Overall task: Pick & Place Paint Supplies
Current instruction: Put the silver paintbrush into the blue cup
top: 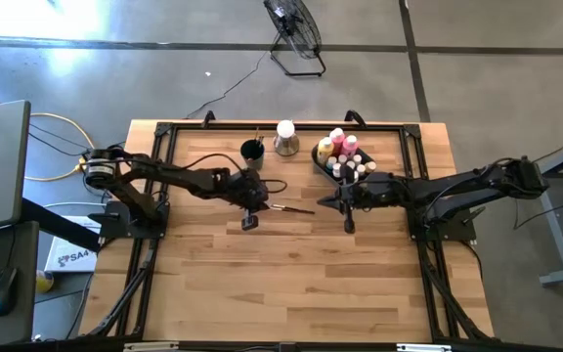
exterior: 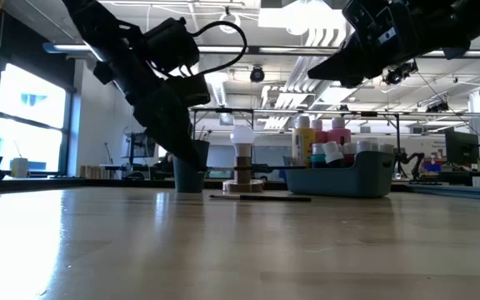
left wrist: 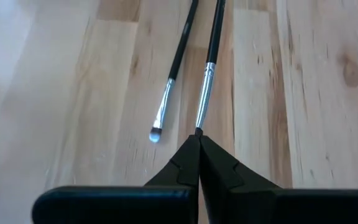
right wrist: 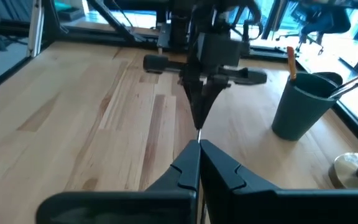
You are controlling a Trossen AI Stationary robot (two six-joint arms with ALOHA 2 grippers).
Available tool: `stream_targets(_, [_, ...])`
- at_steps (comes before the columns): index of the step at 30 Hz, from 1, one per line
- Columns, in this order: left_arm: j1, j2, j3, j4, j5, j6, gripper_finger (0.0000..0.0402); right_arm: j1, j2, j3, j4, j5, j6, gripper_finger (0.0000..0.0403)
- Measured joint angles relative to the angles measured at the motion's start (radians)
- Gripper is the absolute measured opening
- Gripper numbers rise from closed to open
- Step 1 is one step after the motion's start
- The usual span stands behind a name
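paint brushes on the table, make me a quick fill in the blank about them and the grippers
1. The left gripper is shut on the tip of a ____.
2. Beside the held brush, a second brush lies on the ____.
3. The right gripper has its fingers ____.
4. The paint bottles stand in the ____.

Missing: brush; table; shut; bin

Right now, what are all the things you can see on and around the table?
Table: one, light wood, under both arms.
Bin: one, grey-blue, back right of the table.
Bottles: several, pink, yellow and white-capped, standing in the bin.
Cup: one, dark, back middle, thin handles poking out.
Stand: one, white-topped, between the cup and the bin.
Brushes: two, dark handles, one held by the left gripper, one flat on the table between the arms.
Fan: one, black, on the floor behind the table.
Left gripper: dark, jaws shut, on one of the brushes.
Right gripper: dark, jaws shut, facing the left one.
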Motion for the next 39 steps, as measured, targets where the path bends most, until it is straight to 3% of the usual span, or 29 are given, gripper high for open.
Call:
stream_targets(4, [0.0, 0.0, 0.038, -0.078, 0.002, -0.033, 0.0, 0.017, 0.0, 0.0, 0.061, 0.039, 0.0, 0.0003])
stream_targets(16, [0.001, 0.0, 0.27, -0.334, -0.086, -0.041, 0.0, 0.211, 0.0, 0.001, 0.127, 0.423, -0.227, 0.0011])
stream_targets(20, [0.001, 0.0, 0.34, -0.397, -0.107, -0.04, 0.0, 0.251, 0.009, 0.001, 0.136, 0.472, -0.261, 0.0045])
stream_targets(27, [0.001, 0.0, 0.417, -0.47, -0.122, -0.046, 0.0, 0.264, 0.116, 0.002, 0.22, 0.507, -0.308, 0.0139])
stream_targets(31, [0.001, 0.0, 0.447, -0.501, -0.122, -0.048, 0.0, 0.253, 0.209, 0.016, 0.249, 0.606, -0.351, 0.0185])
stream_targets(39, [0.001, 0.0, 0.451, -0.516, -0.125, -0.048, 0.0, 0.243, 0.387, 0.148, 0.195, 0.678, -0.392, 0.0206])
